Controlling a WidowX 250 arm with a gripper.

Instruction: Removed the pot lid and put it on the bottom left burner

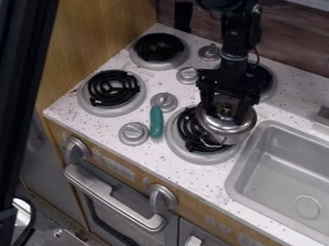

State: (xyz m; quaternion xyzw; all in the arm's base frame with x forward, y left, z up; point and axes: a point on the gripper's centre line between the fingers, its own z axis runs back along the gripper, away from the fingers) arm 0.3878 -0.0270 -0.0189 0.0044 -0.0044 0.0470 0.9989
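I have the hand [225, 114] set open at the lid [226, 128], holding nothing. The knob [225, 110] lies between its spread fingers; I judge inward closure the next step.

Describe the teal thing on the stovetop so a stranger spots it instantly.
In the view, the speckled stovetop lies left of the sink. Find its front burner beside that sink. Left of this burner, beside two silver knobs, lies a slim teal piece; its colour and long shape set it apart from them.

Counter [146, 150]: open passage overhead, left of pot [223, 138]
Green object [156, 122]: low obstacle, left of pot
Gripper [225, 112]: blocks space above pot
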